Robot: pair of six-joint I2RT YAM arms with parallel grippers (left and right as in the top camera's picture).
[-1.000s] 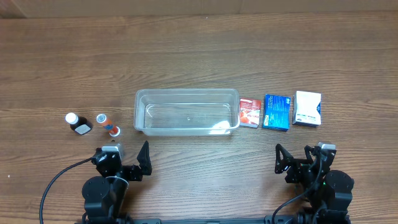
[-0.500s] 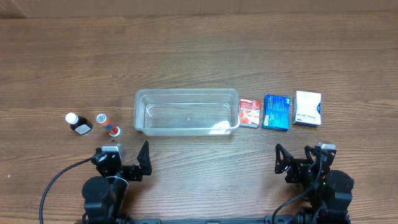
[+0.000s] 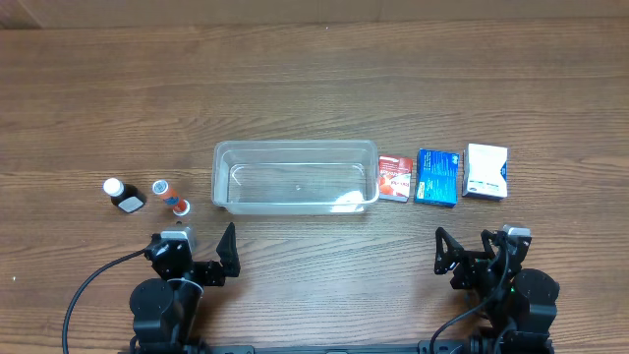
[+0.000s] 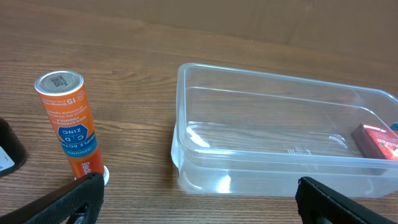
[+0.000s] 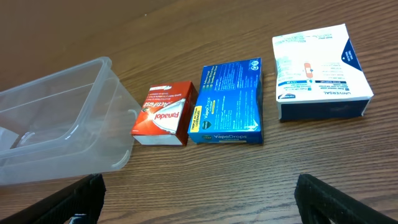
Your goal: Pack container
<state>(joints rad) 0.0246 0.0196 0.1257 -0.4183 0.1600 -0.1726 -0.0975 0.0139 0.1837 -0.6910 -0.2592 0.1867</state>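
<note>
The clear container (image 3: 295,145) stands empty mid-table; it also shows in the left wrist view (image 4: 273,177) and the right wrist view (image 5: 56,140). Right of it lie a red box (image 3: 395,178) (image 5: 165,112), a blue box (image 3: 436,177) (image 5: 227,102) and a white box (image 3: 486,171) (image 5: 320,68). Left of it stand an orange tube (image 3: 169,196) (image 4: 68,124) and a dark bottle with a white cap (image 3: 124,196) (image 4: 9,149). My left gripper (image 3: 194,248) (image 4: 199,205) is open and empty, near the front edge. My right gripper (image 3: 480,251) (image 5: 199,202) is open and empty too.
The wooden table (image 3: 314,88) stretches behind the container. A black cable (image 3: 93,280) runs from the left arm toward the front left. The red box shows through the container's end in the left wrist view (image 4: 376,140).
</note>
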